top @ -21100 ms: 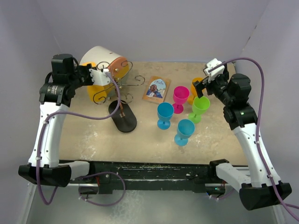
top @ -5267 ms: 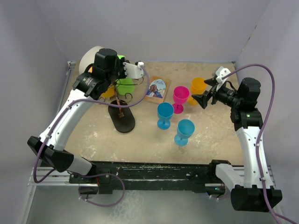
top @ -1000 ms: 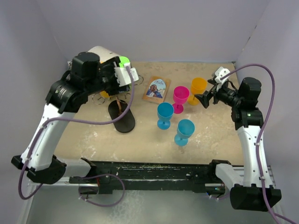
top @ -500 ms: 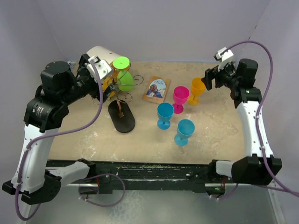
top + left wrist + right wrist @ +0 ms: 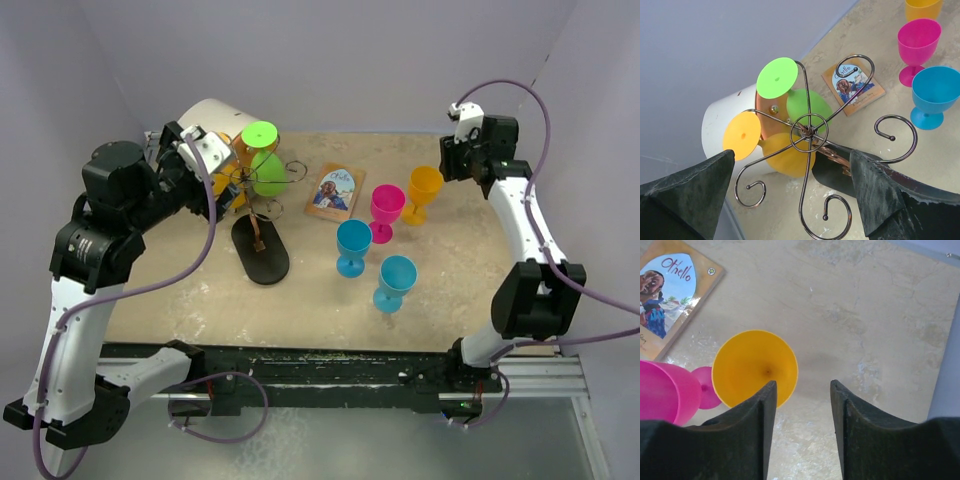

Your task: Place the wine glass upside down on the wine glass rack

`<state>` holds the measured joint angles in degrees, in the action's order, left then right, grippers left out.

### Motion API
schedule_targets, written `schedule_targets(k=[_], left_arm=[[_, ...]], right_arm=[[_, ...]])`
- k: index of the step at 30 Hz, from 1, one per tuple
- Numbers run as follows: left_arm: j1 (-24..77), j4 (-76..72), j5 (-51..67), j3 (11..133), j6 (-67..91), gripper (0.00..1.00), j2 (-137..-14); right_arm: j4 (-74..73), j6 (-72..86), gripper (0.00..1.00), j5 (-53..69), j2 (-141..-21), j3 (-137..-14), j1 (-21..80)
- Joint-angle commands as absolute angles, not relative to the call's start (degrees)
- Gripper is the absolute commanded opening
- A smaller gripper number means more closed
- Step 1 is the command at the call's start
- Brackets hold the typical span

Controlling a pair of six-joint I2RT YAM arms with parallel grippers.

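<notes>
- Top external view: your left end effector (image 5: 212, 172) is standing fully spread and empty. It is now sitting back to the left of the wine glass rack (image 5: 262, 255), where a second ago it was covering it.
- Same view: the green wine glass (image 5: 266, 173) is hanging bowl down and foot up in the rack's wire arms, with no grip on it.
- Same view: your right end effector (image 5: 462, 160) is hovering lower and farther back than a second ago. It is above the standing orange wine glass (image 5: 425, 185) on the counter (image 5: 470, 290).
- Left wrist view: both fingers are framing the rack from a distance and touching nothing. The green glass is hanging beside a hung orange glass (image 5: 787, 157). Judgement: this placement is looking complete.
- Right wrist view: the right jaws are standing partly spread, narrower than a moment ago, with nothing between them. One finger is overlapping the standing glass's rim, and I cannot tell whether it is touching. Judgement: that glass is looking like the next item.
</notes>
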<state>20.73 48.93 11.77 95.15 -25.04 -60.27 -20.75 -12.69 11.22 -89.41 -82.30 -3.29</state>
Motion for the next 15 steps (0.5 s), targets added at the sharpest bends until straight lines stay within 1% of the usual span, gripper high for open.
schedule_targets(k=[1, 7, 15], left_arm=[[20.2, 46.23, 11.51, 94.86, -24.51, 0.99, -59.15], [19.97, 46.32, 11.6, 94.65, -24.77, 0.99, -58.67], [19.87, 46.54, 11.99, 94.71, -25.03, 0.99, -58.45]], right_arm=[[-21.08, -12.35, 0.47, 7.98, -91.38, -85.86, -1.73], [-21.87, -13.08, 0.37, 5.42, -95.16, -87.6, 0.1], [-21.98, -14.07, 0.32, 2.59, -98.26, -88.55, 1.55]])
